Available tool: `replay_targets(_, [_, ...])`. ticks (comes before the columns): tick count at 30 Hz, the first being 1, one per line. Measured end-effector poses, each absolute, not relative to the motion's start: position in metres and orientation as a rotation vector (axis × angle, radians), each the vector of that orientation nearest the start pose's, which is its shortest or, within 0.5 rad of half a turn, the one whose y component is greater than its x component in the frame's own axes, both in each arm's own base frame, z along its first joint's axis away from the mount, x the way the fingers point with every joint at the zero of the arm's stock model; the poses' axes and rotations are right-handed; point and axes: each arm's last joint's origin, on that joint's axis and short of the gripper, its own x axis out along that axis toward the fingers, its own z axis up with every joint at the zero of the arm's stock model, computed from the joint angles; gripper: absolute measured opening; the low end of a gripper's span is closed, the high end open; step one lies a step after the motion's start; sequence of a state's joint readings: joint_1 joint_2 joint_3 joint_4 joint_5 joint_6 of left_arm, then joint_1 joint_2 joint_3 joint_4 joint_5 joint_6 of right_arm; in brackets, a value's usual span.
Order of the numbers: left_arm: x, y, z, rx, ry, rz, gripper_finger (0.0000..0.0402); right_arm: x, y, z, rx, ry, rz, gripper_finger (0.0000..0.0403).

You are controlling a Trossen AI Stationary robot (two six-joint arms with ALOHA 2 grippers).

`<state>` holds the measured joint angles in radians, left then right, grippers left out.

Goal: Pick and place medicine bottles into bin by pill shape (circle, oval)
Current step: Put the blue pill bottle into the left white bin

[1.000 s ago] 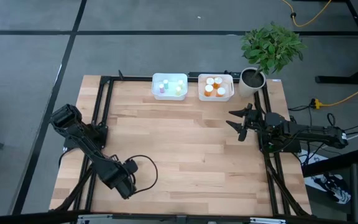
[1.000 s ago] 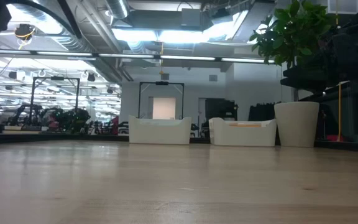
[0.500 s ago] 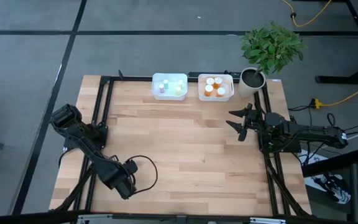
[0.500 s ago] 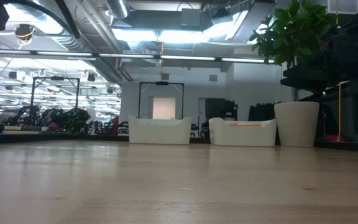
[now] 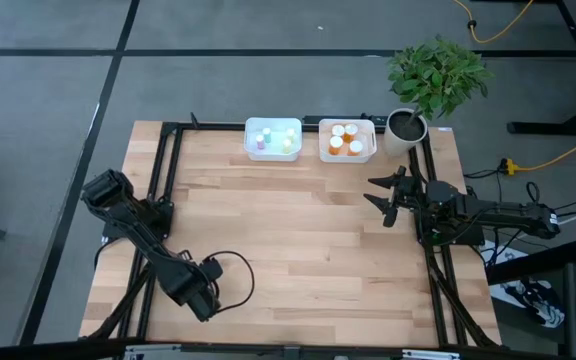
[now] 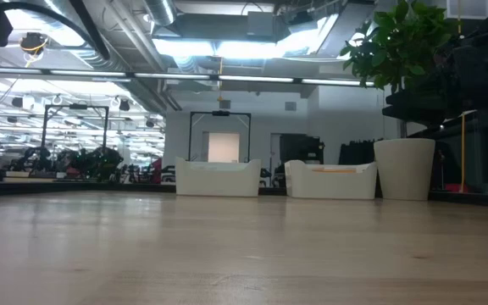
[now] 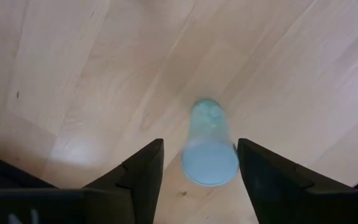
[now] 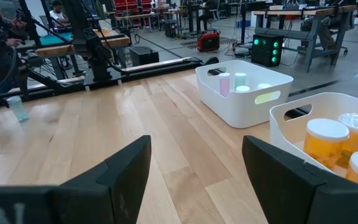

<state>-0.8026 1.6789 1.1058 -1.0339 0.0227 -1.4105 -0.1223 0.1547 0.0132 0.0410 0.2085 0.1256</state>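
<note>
Sorting looks nearly finished. On the surface [image 5: 298, 230], two white bins sit at the far edge: right bin [image 5: 347, 141] holds four orange bottles [image 5: 337, 145], white-capped; left bin [image 5: 273, 139] holds small vials [image 5: 261, 144], four or five visible, exact count uncertain. One pale blue-green vial [image 7: 209, 144] is left, standing between the open fingers of the left end effector [image 7: 199, 163], ungripped. Right end effector [image 5: 386, 197] hovers near the bins, spread wide, empty.
</note>
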Motion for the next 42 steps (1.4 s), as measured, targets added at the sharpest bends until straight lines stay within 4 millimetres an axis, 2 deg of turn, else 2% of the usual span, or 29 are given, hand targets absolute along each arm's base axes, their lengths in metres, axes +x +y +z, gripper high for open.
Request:
replay_targets(12, [0.1960,-0.2054,0.1837,-0.464,1.587,0.497,0.0194,0.1042,-0.0188,0.1594,0.119,0.080,-0.336,0.0255])
replay_targets(22, [0.1974,-0.2042,0.1837,-0.472,1.589,0.501,0.0146,0.1042,-0.0188,0.1594,0.119,0.080,-0.336,0.0255])
replay_targets(42, [0.2008,-0.2063,0.1835,-0.483,1.536,0.482,0.0149,0.1042,-0.0188,0.1594,0.119,0.080,-0.336,0.0255])
